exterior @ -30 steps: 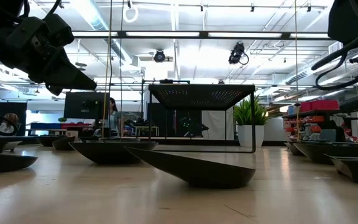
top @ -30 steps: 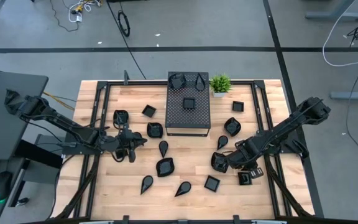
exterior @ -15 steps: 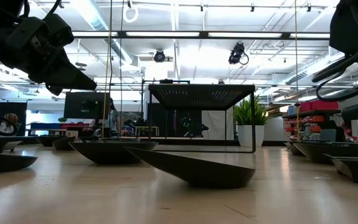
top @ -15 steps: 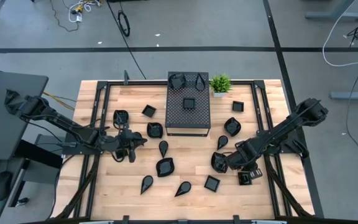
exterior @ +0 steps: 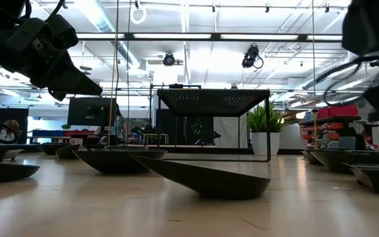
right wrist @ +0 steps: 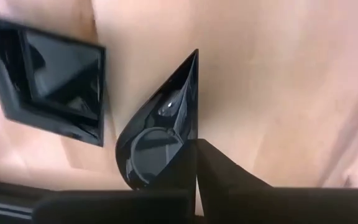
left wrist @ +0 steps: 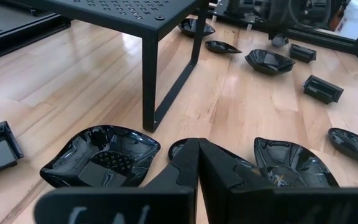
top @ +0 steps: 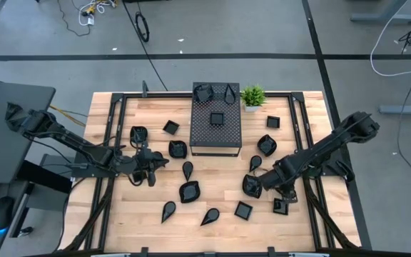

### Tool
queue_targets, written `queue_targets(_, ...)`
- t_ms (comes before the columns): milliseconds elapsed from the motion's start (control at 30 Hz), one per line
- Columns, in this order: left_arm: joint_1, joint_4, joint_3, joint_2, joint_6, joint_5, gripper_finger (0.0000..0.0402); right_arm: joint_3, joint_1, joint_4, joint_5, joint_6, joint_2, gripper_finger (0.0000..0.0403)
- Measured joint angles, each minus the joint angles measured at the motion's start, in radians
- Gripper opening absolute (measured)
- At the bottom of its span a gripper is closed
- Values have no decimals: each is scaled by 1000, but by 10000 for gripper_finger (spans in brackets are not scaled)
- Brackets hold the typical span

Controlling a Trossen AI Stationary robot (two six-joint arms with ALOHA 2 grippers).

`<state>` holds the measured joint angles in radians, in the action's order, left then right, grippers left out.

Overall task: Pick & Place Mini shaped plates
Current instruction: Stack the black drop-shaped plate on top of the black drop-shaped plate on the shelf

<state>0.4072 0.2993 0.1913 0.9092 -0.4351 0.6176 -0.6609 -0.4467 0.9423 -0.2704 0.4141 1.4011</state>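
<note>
Glossy black plates, black perforated box, green plant

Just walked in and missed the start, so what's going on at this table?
A two-armed robot is sorting small black plates scattered over a wooden table. The right end effector is low at the table's right side, shut on the rim of a teardrop plate beside a square plate. The left end effector is shut and empty, waiting left of the perforated black box, which already carries three plates.

Only right arm low (both grippers closed).
</note>
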Motion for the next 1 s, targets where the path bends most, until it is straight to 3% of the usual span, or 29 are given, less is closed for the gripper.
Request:
queue_targets(333,0,0,0,0,0,3,16,-36,129,18,-6,266,-261,2)
queue_targets(500,0,0,0,0,0,11,16,-171,193,-44,119,367,-339,1)
queue_targets(667,0,0,0,0,0,11,16,-340,279,-245,326,352,-332,1)
queue_targets(800,0,0,0,0,0,11,16,-446,413,-312,428,345,-291,1)
queue_targets(900,0,0,0,0,1,11,16,-514,544,-321,443,315,-234,1)
queue_targets(1000,0,0,0,0,2,11,16,-576,678,-306,387,234,-147,1)
